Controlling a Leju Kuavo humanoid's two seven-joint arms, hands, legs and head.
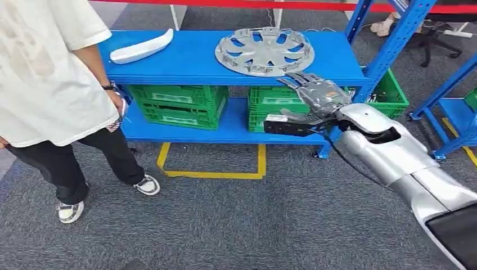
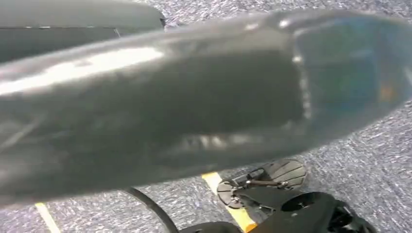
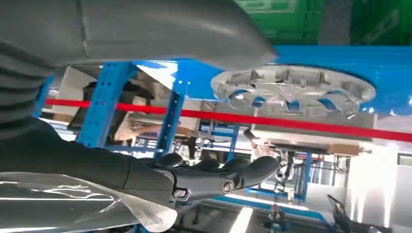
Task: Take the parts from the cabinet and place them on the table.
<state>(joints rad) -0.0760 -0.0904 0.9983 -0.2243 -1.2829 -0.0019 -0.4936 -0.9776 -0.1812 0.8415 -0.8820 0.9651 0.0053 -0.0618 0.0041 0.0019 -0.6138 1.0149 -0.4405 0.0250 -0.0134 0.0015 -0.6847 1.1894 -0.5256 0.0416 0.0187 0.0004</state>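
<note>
Blue shelving unit [image 1: 191, 59]: landmark; two blue shelves on grey carpet, upright posts at its right end.

Person [image 1: 45, 73]: white shirt, dark trousers, pale shoes; stands at the unit's left end, one hand by the lower shelf's edge.

Right arm [image 1: 405, 163]: silver, reaching toward the unit's right front from below.

Green crates [image 1: 180, 104]: on the lower shelf, one stack under the unit's left half, one [image 1: 275, 104] under the right half, a third [image 1: 391, 93] beyond the right post.

Wheel cover [image 1: 264, 50]: silver, spoked, round; lies flat on the top shelf, right of centre. In the right wrist view it [image 3: 294, 87] lies against the blue shelf surface.

White part [image 1: 142, 47]: long, curved, pale; on the top shelf near its left end, well apart from the wheel cover.

Right hand [image 1: 318, 95]: fingers spread wide and extended, holding nothing; just in front of the top shelf's edge, below the wheel cover's near rim, contact cannot be told. Fingers [image 3: 243, 172] apart in the wrist view.

Left hand: state cannot be told; left wrist view blurred.

Yellow floor tape [image 1: 214, 169]: in front of the unit.
</note>
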